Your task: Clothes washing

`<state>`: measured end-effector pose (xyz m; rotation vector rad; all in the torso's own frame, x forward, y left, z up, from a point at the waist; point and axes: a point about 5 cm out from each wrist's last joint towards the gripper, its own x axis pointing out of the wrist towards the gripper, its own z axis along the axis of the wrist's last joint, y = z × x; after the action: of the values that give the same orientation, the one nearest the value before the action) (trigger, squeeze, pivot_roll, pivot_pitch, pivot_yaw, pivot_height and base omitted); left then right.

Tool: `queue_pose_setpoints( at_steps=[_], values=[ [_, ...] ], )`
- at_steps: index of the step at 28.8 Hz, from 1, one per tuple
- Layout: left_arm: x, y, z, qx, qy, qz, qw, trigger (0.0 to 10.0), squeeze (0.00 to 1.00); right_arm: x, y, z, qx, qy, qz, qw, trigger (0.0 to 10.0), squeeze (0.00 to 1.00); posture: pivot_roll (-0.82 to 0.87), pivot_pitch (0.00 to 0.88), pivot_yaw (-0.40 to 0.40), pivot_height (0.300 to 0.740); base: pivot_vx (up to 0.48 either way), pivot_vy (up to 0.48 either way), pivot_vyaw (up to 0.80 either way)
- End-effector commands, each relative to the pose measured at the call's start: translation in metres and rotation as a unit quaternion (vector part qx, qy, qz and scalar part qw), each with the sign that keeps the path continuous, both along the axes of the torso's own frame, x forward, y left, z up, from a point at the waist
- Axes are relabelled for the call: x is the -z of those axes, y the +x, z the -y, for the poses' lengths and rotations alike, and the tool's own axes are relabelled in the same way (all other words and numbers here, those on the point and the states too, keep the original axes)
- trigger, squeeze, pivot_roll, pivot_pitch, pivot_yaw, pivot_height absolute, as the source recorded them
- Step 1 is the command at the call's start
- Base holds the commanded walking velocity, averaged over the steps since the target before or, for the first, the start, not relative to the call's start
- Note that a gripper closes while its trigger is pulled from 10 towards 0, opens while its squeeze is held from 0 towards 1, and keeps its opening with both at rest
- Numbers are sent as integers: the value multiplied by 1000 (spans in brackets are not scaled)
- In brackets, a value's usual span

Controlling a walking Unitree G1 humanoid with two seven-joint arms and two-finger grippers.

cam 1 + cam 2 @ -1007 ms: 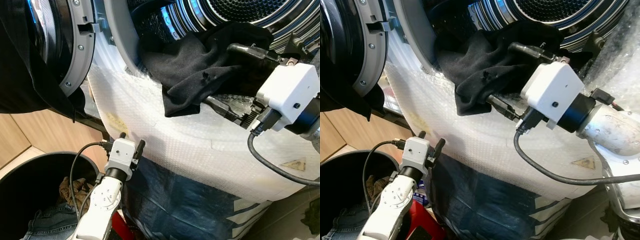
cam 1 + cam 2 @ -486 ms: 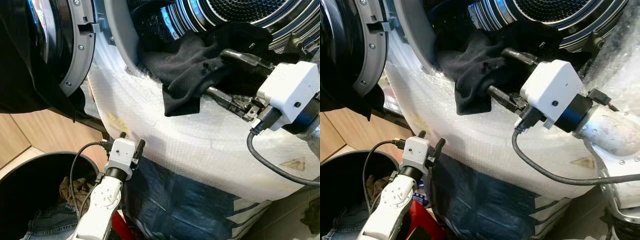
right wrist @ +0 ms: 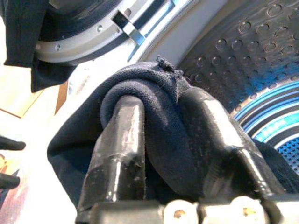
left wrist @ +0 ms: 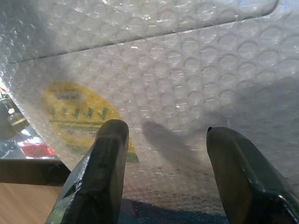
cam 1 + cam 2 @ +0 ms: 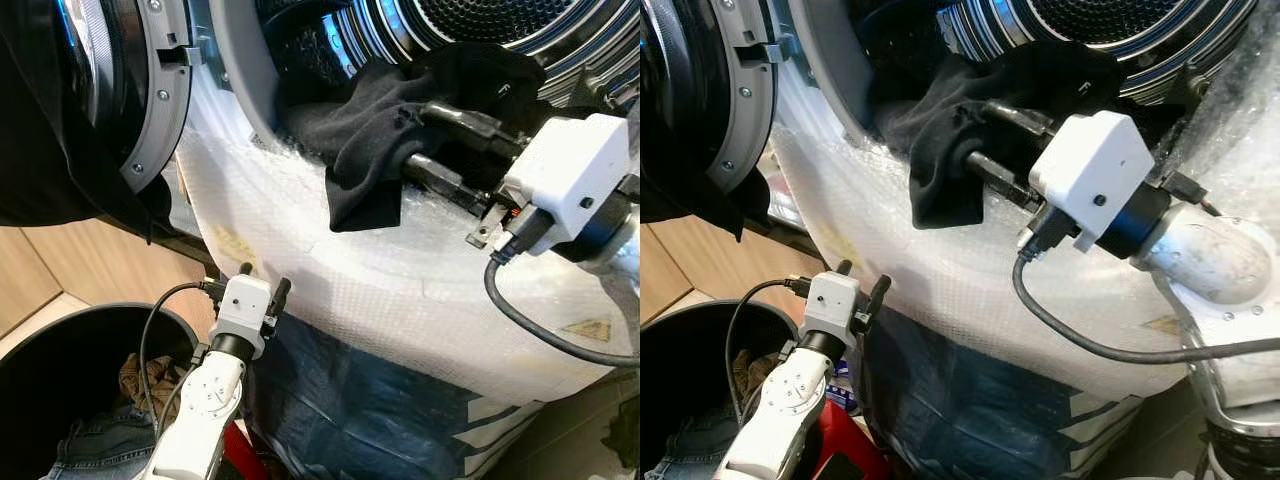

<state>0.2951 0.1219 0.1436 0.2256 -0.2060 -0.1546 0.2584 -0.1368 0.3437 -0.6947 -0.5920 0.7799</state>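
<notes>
Black cloth [image 5: 375,130] lies bunched over the lip of the washing machine's drum [image 5: 470,25], part of it hanging down over the bubble wrap [image 5: 400,290] that covers the machine's front. The right gripper [image 5: 415,140] is clenched on this garment: in the right wrist view the fabric is folded thickly between its two fingers [image 3: 124,140] at the drum mouth. The left gripper [image 5: 258,277] hovers low beside the wrapped front, its fingers spread with nothing between them. The machine door [image 5: 120,90] stands swung aside. Below, the dark basket [image 5: 30,380] holds more clothes [image 5: 110,430], including denim. Loading looks only partly done, as I judge it: one piece is at the opening, not fully inside, and several remain to be moved.
</notes>
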Motion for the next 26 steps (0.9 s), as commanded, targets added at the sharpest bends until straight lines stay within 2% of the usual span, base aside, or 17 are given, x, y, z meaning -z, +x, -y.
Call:
queue_pose_setpoints(
  at_steps=[1,7,11,14,15,18,21,22,23,24,26],
  values=[
    [-2,0,1,2,4,2,1000,10000,0,-4,-2,-5,-17,3,10,1000,0,0,-80,75,-51,740,0,0,0],
    [-2,0,1,2,5,3,1000,10000,0,-4,2,-18,-64,40,-13,997,0,0,-66,60,-52,740,0,0,0],
    [-2,0,0,1,6,4,1000,10000,0,-7,15,-24,-82,52,-23,995,0,0,-59,52,-54,740,0,0,0],
    [-3,1,-1,-1,5,5,1000,10000,0,-21,30,-30,-115,95,-32,988,0,0,-55,51,-55,740,0,0,0],
    [-3,1,-1,-1,5,5,1000,10000,0,-21,30,-30,-115,95,-32,988,0,0,-55,51,-55,740,0,0,0],
    [-3,1,0,0,5,4,1000,10000,0,-32,46,-31,-118,117,-39,985,0,0,-52,54,-59,740,0,0,0],
    [-4,0,0,-3,2,4,1000,10000,0,-44,69,-32,-106,130,-48,985,0,0,-45,66,-62,740,0,0,0],
    [-4,0,0,-3,2,4,1000,10000,0,-44,69,-32,-106,130,-48,985,0,0,-45,66,-62,740,0,0,0],
    [-4,0,-1,-5,0,4,1000,10000,0,-54,85,-29,-80,146,-54,985,0,0,-47,71,-61,740,0,0,0],
    [-4,0,-1,-6,0,2,1000,10000,0,-70,98,-24,-51,183,-61,980,0,0,-50,74,-60,740,0,0,0],
    [-3,-1,-2,-6,0,1,1000,10000,0,-80,109,-20,-15,210,-69,975,0,0,-54,74,-58,740,0,0,0]
  ],
)
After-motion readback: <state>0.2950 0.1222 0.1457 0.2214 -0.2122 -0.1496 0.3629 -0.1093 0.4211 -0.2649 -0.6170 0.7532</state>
